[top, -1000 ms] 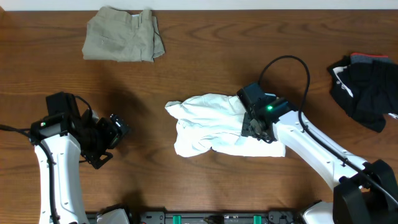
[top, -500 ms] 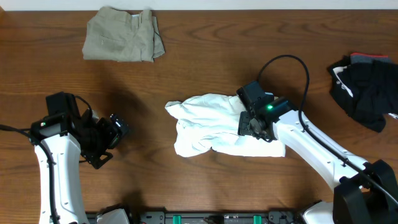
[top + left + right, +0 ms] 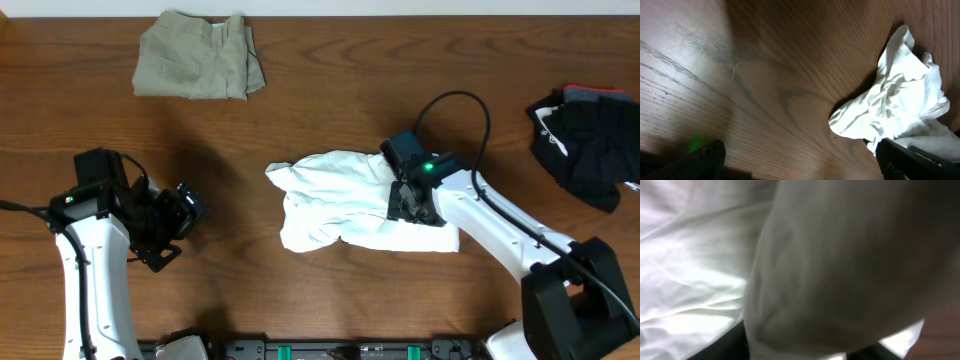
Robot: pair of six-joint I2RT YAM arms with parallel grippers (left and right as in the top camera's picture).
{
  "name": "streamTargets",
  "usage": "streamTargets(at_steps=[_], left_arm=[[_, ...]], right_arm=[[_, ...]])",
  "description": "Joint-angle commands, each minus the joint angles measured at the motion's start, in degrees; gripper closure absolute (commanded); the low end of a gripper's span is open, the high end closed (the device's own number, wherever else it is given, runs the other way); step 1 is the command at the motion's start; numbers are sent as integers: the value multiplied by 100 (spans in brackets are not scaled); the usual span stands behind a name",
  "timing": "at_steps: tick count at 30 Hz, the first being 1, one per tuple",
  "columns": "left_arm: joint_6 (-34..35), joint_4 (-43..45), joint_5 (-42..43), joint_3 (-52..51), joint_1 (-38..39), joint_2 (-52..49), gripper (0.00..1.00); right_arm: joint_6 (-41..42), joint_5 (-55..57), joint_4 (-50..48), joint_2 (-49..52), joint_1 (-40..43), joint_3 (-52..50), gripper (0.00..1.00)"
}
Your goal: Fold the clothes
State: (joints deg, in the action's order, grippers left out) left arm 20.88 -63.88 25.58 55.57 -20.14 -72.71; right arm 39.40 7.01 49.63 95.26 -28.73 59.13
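**A:** From overhead, where is the white T-shirt (image 3: 335, 200) being seen?

**B:** It is being shown crumpled at the middle of the table (image 3: 330, 100). The right gripper (image 3: 412, 205) is being pressed onto its right part. Whether those jaws are being closed on cloth cannot be told.

**A:** And the other clothes?

**B:** The khaki trousers (image 3: 195, 68) are being seen at the far edge, left of centre, and the black bundle (image 3: 590, 145) at the right edge. The left gripper (image 3: 185, 215) is being held over bare wood, well left of the shirt.

**A:** The left wrist view?

**B:** The fingers (image 3: 707, 157) are being held wide apart with nothing between them. The T-shirt (image 3: 895, 105) is being seen towards the right.

**A:** The right wrist view?

**B:** It is being filled by close, blurred white cloth (image 3: 740, 255), so the jaws are being hidden.
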Motion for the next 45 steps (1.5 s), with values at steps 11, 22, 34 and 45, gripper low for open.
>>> streamTargets(at_steps=[11, 22, 34, 45], left_arm=[[-98, -13, 55, -61, 13, 9, 2], [-96, -13, 55, -61, 13, 9, 2], [-96, -13, 55, -61, 13, 9, 2], [-96, -13, 55, -61, 15, 9, 2]], right_arm=[[-649, 695, 1132, 63, 627, 774, 95], [-1182, 1475, 2223, 63, 1141, 1318, 94], [-748, 1679, 2192, 63, 1099, 1303, 94], [-162, 1873, 2109, 66, 514, 1296, 95]])
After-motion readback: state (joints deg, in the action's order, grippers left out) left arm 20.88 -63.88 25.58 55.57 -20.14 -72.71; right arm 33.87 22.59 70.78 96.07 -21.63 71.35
